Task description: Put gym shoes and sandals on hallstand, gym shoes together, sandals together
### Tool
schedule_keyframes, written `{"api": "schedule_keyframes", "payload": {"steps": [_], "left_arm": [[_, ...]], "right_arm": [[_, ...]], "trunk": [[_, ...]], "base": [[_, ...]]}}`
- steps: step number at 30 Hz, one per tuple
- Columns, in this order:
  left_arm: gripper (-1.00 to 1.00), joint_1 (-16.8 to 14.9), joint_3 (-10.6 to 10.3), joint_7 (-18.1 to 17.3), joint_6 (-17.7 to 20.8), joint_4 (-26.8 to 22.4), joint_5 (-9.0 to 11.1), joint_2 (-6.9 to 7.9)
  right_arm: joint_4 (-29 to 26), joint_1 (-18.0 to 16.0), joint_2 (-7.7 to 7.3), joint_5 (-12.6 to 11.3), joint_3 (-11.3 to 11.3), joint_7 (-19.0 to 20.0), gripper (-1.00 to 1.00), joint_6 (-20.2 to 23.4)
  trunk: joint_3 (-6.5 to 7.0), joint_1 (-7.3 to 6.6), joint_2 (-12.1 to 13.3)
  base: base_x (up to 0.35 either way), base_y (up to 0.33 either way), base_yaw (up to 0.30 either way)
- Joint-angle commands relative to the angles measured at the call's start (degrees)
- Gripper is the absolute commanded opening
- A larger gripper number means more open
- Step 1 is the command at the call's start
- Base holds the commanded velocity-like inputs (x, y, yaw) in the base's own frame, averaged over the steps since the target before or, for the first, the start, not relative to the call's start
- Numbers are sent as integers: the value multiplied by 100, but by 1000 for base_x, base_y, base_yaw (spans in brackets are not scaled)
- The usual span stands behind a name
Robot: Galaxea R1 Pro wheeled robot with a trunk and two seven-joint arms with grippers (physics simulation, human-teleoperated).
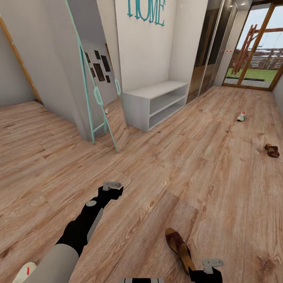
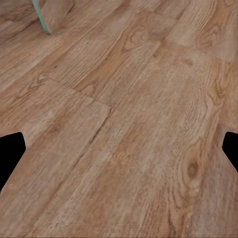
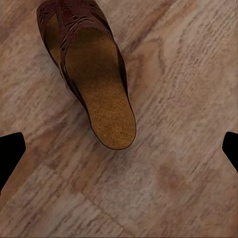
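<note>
The right end effector point(image 3: 119, 148), fingers spread apart and empty, hovers above a dark brown leather sandal with a tan sole point(image 3: 94, 74) lying on the light brown wood-plank floor point(image 1: 157, 173). The left end effector point(image 2: 119, 148), likewise spread, faces bare planks. The second brown sandal point(image 1: 272, 150) and a cream-white sneaker point(image 1: 241, 116) lie well apart, to the right of the pale grey-white shoe rack point(image 1: 155, 103).

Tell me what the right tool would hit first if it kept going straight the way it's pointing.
Probably bare corridor floor, right beside the near sandal. The right tool points down with the sandal's heel end just off its centre line, so contact with the sandal is possible.
</note>
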Motion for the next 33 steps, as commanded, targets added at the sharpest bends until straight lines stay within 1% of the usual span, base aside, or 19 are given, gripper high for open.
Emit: {"api": "schedule_keyframes", "payload": {"steps": [1, 8, 26, 33], "left_arm": [[100, -1, 4, -15, 36, -9, 18, -1], [100, -1, 11, -15, 37, -9, 18, 2], [100, -1, 4, -15, 38, -9, 18, 3], [100, -1, 4, -15, 40, -9, 18, 4]], "right_arm": [[-11, 0, 0, 0, -2, 4, 100, 33], [-11, 0, 0, 0, -2, 2, 100, 33], [-11, 0, 0, 0, -2, 7, 100, 32], [-11, 0, 0, 0, -2, 8, 100, 33]], "trunk": [[-5, 0, -2], [-5, 0, -2], [-5, 0, -2], [-166, 18, -11]], "base": [[172, 0, 0], [121, 0, 0], [7, 0, 0], [0, 0, 0]]}}
